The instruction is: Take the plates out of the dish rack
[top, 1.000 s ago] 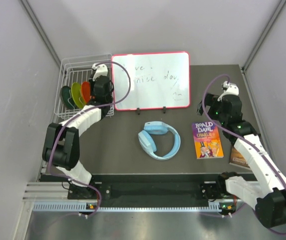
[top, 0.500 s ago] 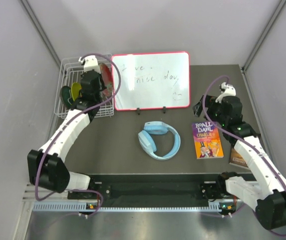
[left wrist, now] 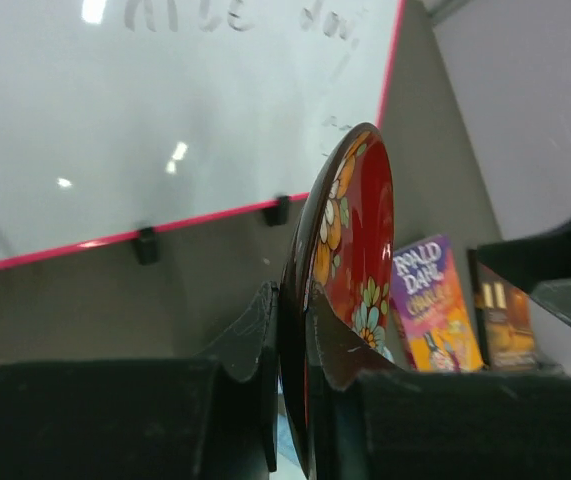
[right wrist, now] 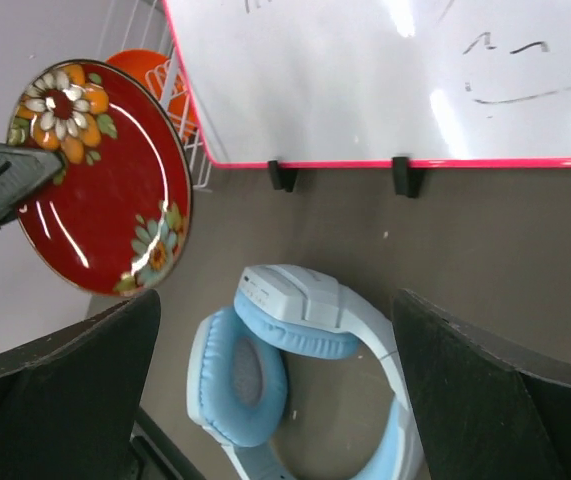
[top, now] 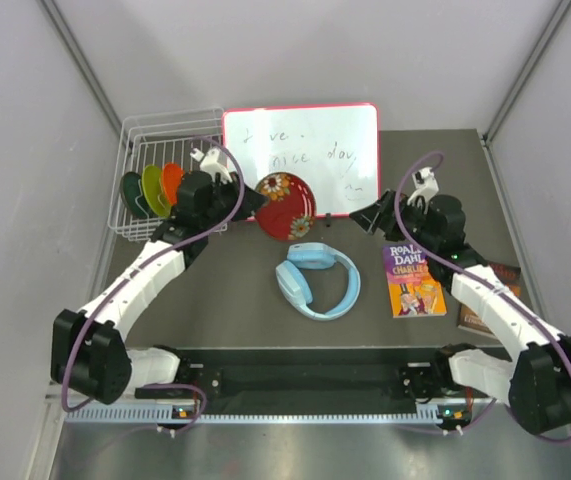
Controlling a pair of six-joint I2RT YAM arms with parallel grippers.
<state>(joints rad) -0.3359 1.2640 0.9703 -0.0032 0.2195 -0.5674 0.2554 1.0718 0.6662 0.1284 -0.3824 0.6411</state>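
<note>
The white wire dish rack (top: 170,116) stands at the back left with three plates upright in it: dark green (top: 132,192), yellow-green (top: 152,187) and orange (top: 171,182). My left gripper (top: 251,201) is shut on the rim of a red flowered plate (top: 286,205), held on edge in the air right of the rack, in front of the whiteboard's lower left corner. In the left wrist view the fingers (left wrist: 253,335) pinch the plate (left wrist: 353,245). My right gripper (top: 369,216) is open and empty, facing the plate (right wrist: 95,180) from the right.
A red-framed whiteboard (top: 301,160) stands at the back. Light blue headphones (top: 316,280) lie mid-table, below the held plate. A Roald Dahl book (top: 413,278) lies to the right, with a second book (top: 487,305) partly under the right arm. Grey walls close in both sides.
The left arm has lifted the red plate out of the rack and swung it right, in front of the whiteboard. The right arm has reached left toward it, jaws still open.
</note>
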